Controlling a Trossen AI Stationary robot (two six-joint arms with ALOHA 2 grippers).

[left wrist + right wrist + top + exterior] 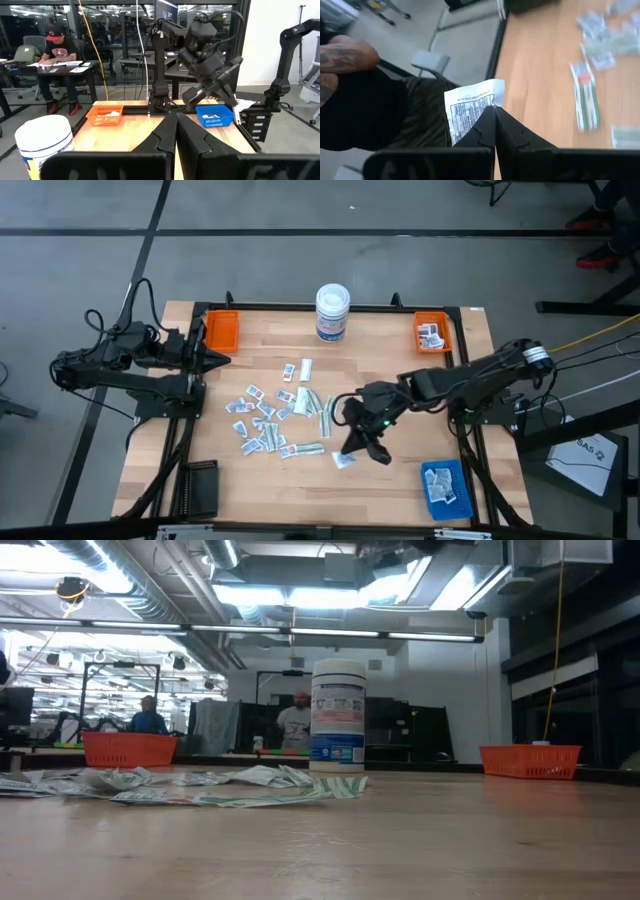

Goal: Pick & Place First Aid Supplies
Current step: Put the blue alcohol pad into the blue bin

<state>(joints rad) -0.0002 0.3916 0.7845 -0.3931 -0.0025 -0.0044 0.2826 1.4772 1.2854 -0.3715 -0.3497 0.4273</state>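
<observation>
Pincer of the right arm (pixel 495 112), fingers pressed together, pinches one small white paper packet with dark print (pixel 470 110) by its edge, so the packet hangs free above the light wooden tabletop (pixel 400 480) and can be carried without dragging the others. Nearest to it on the table's front right corner sits the blue plastic tray (pixel 446 486), already holding several packets; my guess is that this is where the held one is bound. Farther toward the middle lies the loose scatter of remaining white packets and pale greenish strips (pixel 275 420), flat and overlapping. Beyond them stand the white round tub with blue label (pixel 333 312) and two orange trays at the far corners. Off at the left edge, the left arm's pincer (pixel 222 360) waits, shut on nothing.
</observation>
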